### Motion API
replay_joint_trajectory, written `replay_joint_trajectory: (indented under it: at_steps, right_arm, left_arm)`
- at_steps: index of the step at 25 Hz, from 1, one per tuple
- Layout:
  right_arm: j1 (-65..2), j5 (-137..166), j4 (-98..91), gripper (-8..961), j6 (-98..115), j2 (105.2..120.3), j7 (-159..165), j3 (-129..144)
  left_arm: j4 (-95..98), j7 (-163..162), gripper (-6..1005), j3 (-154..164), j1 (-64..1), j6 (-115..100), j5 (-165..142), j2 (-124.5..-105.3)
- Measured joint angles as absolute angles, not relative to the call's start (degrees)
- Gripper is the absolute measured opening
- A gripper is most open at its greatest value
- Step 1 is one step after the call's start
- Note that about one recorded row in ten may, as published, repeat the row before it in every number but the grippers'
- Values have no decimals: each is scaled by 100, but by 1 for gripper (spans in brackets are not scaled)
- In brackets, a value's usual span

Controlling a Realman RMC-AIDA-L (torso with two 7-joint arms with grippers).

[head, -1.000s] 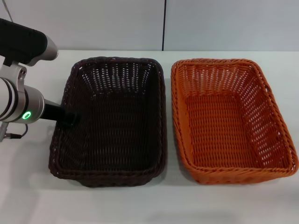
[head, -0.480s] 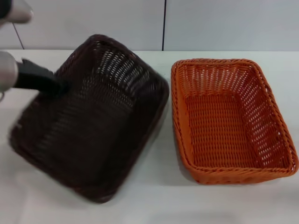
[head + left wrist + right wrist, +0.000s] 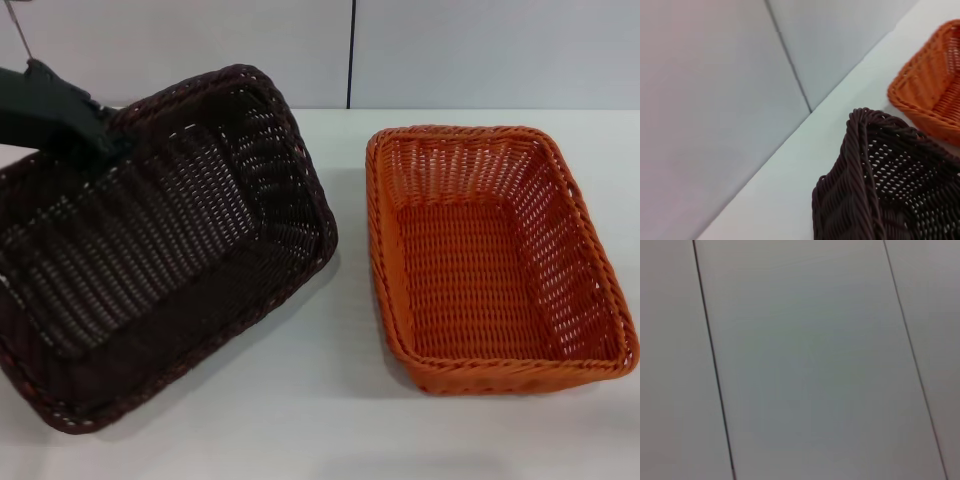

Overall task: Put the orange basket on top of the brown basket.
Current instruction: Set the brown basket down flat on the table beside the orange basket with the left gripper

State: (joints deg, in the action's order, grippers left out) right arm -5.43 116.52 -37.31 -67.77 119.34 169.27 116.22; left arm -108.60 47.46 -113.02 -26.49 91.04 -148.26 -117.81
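**Brown basket lifted and swung toward the left arm**

Since a second ago the brown basket (image 3: 165,250) has left its flat spot next to the orange basket (image 3: 495,260): it is now tilted and rotated, with its far rim raised at the left gripper (image 3: 95,150) and its opposite corner over the table. The left gripper is clamped on the basket's far rim (dark fingers are pinched over the braid, seen from the head camera). The rest of the brown basket hangs below and in front of the gripper, open side still facing up and toward the camera. The orange basket sits flat on the white table (image 3: 330,420), off to the gripper's right, well apart from it, unmoved, and a gap separates the two baskets. In the left wrist view the brown rim (image 3: 865,165) is close and the orange corner (image 3: 930,85) lies beyond it. The right gripper is out of sight; its wrist camera sees only a grey panelled wall (image 3: 805,360).
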Motion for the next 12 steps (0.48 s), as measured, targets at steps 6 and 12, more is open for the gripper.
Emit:
replay_joint_trajectory:
  at_steps: [6,12]
  right_arm:
    - [-538,11639,-3774,609,-6830,11936,16927,11730]
    - [-548,11635,-3810,609,-6832,11943,16927,11759]
  left_arm:
    - [-10797,5738,204,-11766,-3065,9719,-14461,-11771]
    - [-10258,6071,204,-11821,-3372,9815,-14237,-11766]
